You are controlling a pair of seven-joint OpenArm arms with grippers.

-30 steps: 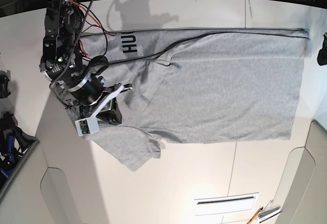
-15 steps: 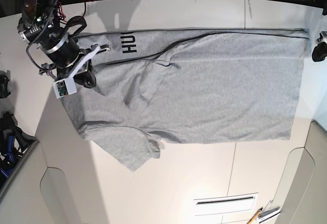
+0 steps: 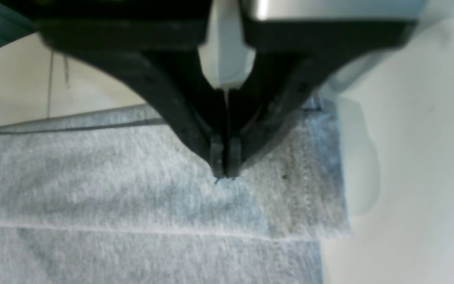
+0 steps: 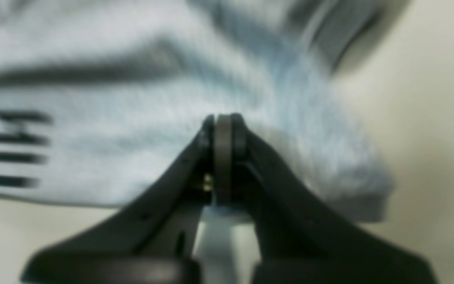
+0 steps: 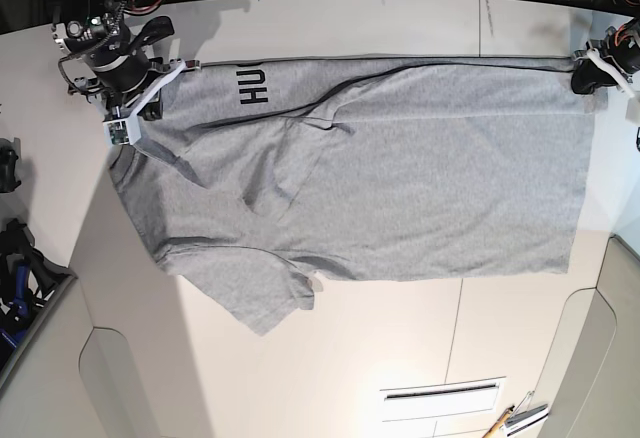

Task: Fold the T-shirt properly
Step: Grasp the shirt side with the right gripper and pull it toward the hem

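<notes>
Evenly and brightly lit from above in the base view, with a warm glare patch on the worktop (image 5: 330, 358) toward its near edge. Soft, short shadows under the T-shirt (image 5: 400, 178) folds and along its hem. Sharp enough there to read black lettering. Left wrist view slightly soft: fabric weave resolved, black end effector (image 3: 224, 173) blurred up close, pale shadow beside the cloth corner. Right wrist view heavily blurred throughout, lettering smeared, end effector (image 4: 223, 118) out of focus.
</notes>
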